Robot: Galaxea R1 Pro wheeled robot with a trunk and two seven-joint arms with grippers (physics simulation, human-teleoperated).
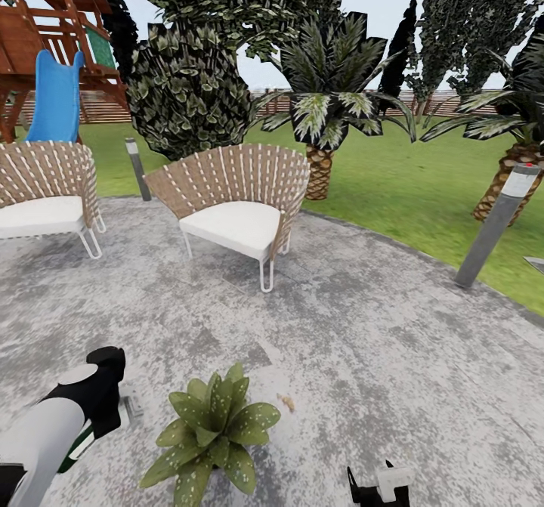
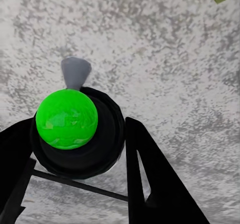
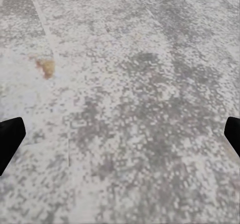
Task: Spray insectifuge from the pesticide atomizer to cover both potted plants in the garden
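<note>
Left wrist view shows the pesticide atomizer [image 2: 75, 134] seen top-down, its bright green cap and dark collar clamped between the left gripper [image 2: 80, 179]'s black fingers, over the grey patio [image 2: 165, 58]. Head view places that arm low, just beside one potted plant [image 1: 211, 431], the nozzle perhaps not aimed at the leaves, so spray could hit paving instead. The right gripper [image 3: 120, 139] hangs wide open and empty above bare paving.

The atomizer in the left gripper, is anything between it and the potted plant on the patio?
Nothing visible. The left gripper holds the atomizer just beside the potted plant, with bare patio between them; both chairs stand farther back.
</note>
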